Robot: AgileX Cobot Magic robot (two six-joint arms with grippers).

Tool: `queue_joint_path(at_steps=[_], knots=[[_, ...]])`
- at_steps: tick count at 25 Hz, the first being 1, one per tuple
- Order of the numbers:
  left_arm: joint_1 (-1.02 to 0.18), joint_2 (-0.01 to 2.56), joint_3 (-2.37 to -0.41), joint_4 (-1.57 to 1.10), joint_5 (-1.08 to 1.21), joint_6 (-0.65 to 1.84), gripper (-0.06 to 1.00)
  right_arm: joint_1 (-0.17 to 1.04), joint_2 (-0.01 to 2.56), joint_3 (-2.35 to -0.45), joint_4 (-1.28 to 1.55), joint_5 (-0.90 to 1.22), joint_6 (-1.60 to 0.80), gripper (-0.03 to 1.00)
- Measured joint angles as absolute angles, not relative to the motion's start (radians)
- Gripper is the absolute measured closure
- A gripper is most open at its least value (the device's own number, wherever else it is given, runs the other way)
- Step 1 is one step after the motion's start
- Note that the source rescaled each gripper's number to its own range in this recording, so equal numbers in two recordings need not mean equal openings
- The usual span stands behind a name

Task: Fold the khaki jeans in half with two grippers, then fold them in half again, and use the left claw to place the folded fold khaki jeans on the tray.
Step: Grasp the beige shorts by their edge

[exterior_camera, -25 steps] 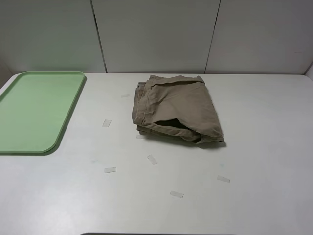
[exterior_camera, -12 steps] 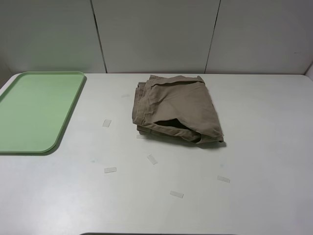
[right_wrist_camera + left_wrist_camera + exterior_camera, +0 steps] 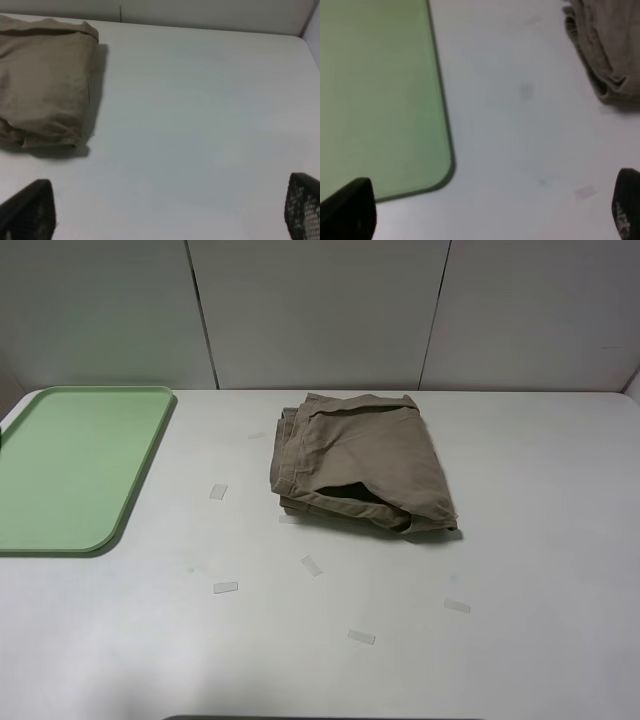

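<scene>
The khaki jeans [image 3: 358, 460] lie folded in a compact bundle on the white table, at the middle back. They also show in the left wrist view [image 3: 607, 45] and in the right wrist view [image 3: 42, 85]. The pale green tray [image 3: 70, 465] lies at the left, apart from the bundle; its rounded corner shows in the left wrist view [image 3: 380, 95]. My left gripper [image 3: 492, 212] is open and empty high up at the far left, on the tray's side. My right gripper [image 3: 167, 212] is open and empty above bare table to the right of the jeans. Neither gripper shows in the exterior view.
Several small clear tape marks lie on the table [image 3: 520, 570], such as one [image 3: 225, 587] in front of the bundle. A pale panelled wall [image 3: 320, 310] stands behind the table's back edge.
</scene>
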State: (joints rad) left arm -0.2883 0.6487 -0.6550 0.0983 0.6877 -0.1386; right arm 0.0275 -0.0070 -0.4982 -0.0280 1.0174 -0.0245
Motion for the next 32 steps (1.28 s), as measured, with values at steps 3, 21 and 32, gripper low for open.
queue_joint_path(at_steps=[3, 21, 32], knots=[[-0.287, 0.746, -0.679, -0.013, 0.638, -0.073, -0.03, 0.028, -0.007, -0.498, -0.028, 1.017, -0.024, -0.03], [-0.015, 1.276, -0.691, -0.908, 0.604, 0.675, -0.02, 0.028, -0.007, -0.498, -0.028, 1.017, -0.024, -0.03], [-0.010, 1.566, -0.796, -1.038, 0.629, 0.748, -0.01, 0.028, -0.007, -0.498, -0.028, 1.017, -0.024, -0.03]])
